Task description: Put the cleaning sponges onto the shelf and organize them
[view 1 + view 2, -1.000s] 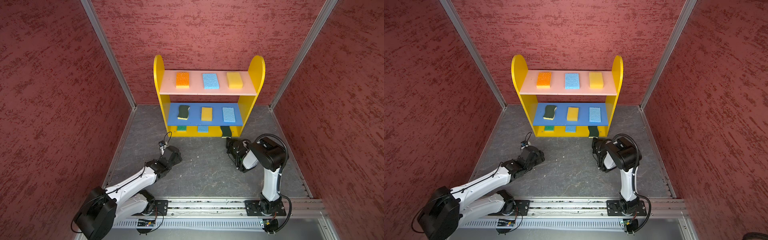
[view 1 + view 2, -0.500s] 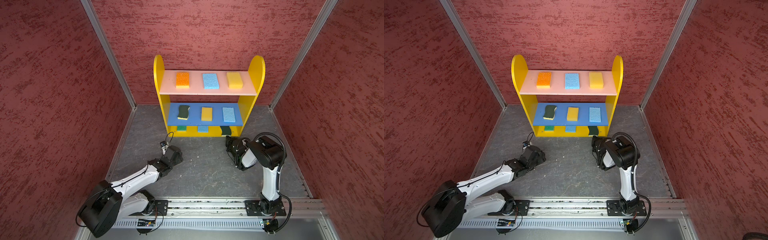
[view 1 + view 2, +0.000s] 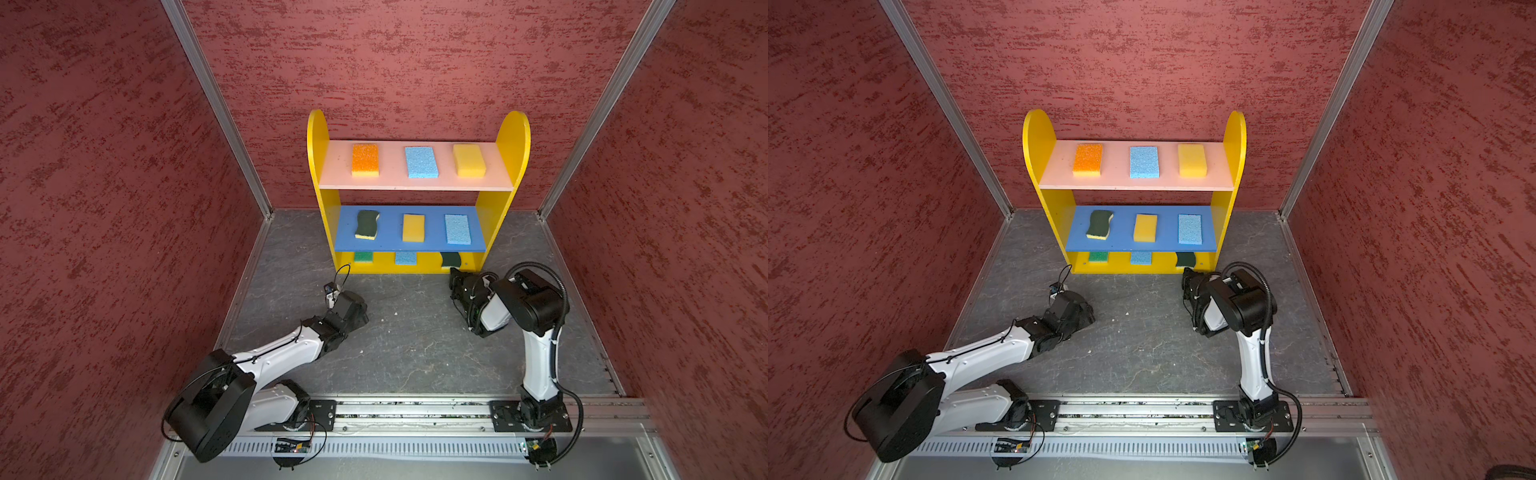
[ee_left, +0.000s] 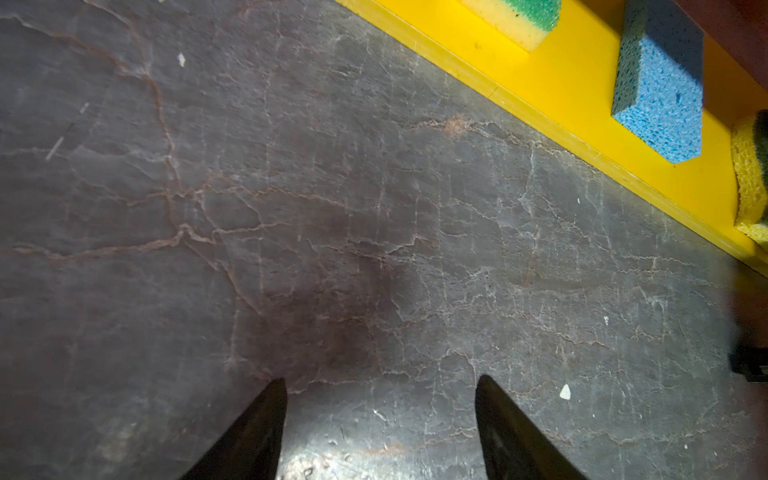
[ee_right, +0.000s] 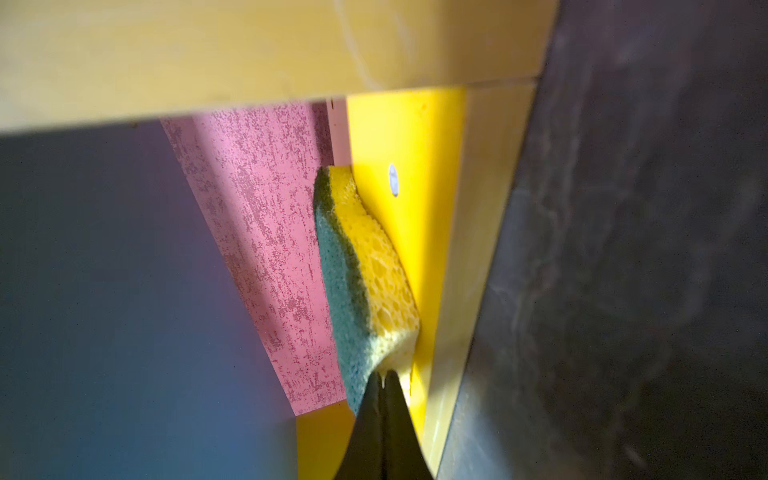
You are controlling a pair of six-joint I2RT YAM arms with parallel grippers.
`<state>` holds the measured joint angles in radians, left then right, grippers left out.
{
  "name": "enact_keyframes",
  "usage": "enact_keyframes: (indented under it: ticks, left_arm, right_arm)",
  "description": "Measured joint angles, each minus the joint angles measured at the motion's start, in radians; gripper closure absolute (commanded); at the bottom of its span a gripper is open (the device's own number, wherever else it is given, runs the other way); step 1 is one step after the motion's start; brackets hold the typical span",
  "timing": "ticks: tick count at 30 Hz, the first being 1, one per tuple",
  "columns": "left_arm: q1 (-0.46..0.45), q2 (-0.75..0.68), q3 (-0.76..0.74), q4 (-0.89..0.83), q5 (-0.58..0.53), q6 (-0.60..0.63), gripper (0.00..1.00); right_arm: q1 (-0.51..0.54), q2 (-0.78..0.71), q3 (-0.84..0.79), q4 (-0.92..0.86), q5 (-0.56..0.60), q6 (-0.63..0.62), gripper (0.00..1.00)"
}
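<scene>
Touching the near edge of the wavy scourer (image 5: 361,270) on the yellow base of the shelf (image 3: 513,137), the right gripper (image 3: 455,274) sits centre-right in a top view, with the blue board (image 3: 390,226) overhanging. The blue sponge (image 4: 660,83) and green-topped sponge (image 4: 523,16) lie alongside. The left gripper (image 4: 380,386) hangs spread above bare floor (image 4: 291,208).

Left arm (image 3: 282,353) and right arm (image 3: 536,365): white link shells, black joint housings. Right arm carries a ribbed black hose (image 3: 557,286); left, thin black cables (image 3: 348,268). Black base plates (image 3: 536,417), screwed to a silver rail (image 3: 415,409). Left gripper (image 4: 380,379): two black fingers (image 4: 257,432) tapering to points.
</scene>
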<state>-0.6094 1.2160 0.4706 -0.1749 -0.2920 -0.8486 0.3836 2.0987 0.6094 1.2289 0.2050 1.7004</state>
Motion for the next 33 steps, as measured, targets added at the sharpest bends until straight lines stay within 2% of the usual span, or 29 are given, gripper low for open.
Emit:
enact_keyframes:
  ticks: [33]
  left_arm:
    - [-0.016, 0.093, 0.0, 0.063, 0.011, -0.019, 0.28]
  right_arm:
    - [-0.014, 0.064, 0.076, 0.039, -0.013, -0.01, 1.0]
